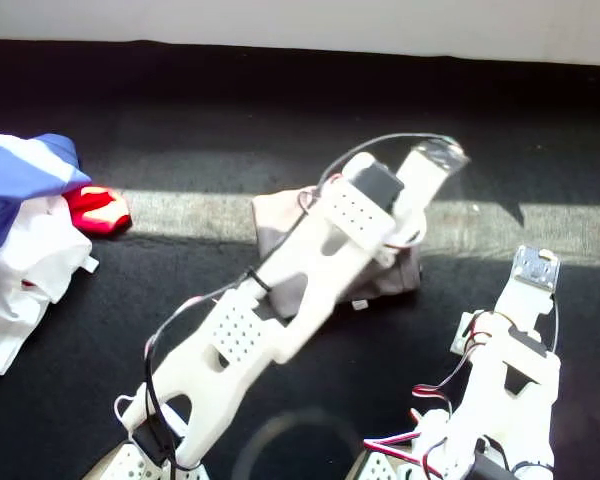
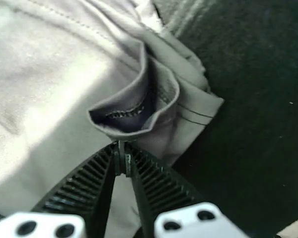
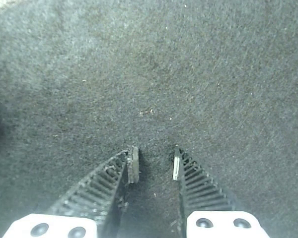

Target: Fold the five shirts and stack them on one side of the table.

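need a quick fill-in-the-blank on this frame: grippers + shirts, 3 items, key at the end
1. The left gripper is ___, its tips at a fold of the grey shirt.
2. The right gripper is ___ above the bare black table cover.
3. In the high view, the garment between the shirt pile and the grey shirt is coloured ___.

Missing words: shut; open; red

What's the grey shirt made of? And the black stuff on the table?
The grey shirt: soft woven or knit cloth, probably cotton, matte; it creases and shows stitched hems. The table cover: looks like black felt or carpet, fuzzy with lint specks.
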{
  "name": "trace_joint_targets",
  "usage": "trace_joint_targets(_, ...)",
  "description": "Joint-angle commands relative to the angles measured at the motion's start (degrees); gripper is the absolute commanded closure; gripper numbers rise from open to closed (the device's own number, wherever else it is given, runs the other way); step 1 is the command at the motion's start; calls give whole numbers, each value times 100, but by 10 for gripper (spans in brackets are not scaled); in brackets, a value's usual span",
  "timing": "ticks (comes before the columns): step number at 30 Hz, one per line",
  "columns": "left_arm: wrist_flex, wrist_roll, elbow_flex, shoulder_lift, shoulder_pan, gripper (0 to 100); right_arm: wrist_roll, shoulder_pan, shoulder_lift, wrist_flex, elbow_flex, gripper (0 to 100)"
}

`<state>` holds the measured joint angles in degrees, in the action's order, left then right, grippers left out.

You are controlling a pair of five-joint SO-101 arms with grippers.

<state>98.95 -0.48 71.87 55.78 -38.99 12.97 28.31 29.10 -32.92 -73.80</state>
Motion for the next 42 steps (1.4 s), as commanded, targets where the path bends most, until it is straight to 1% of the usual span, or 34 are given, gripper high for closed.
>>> trace_joint_targets(1,246,53,752,-154,-286,991,-35,-13,-22,40,-66,865)
trace_joint_targets(4,229,44,998,-338,-136,991,-35,-13,-22,40,-66,865)
trace_joint_targets(8,229,44,927,-321,365,991,-35,-13,-22,40,-66,865)
trace_joint_targets(14,158,26,778,356,760,991,-35,-13,-22,40,-66,865)
trace_joint_targets(18,-589,44,760,796,1200,991,-35,-22,-13,40,-66,865)
trace_joint_targets(21,-1152,53,778,1077,1358,991,-35,-22,-13,40,-75,865)
trace_joint_targets(25,-1556,53,787,1112,1279,991,-35,-22,-13,40,-75,865)
trace_joint_targets(30,-1802,53,778,1068,927,991,-35,-22,-13,40,-84,865)
trace_joint_targets(39,-2673,18,734,1525,629,991,-35,-22,-13,40,-84,865)
trace_joint_targets(42,-2822,18,778,1675,558,991,-35,-22,-13,40,-84,865)
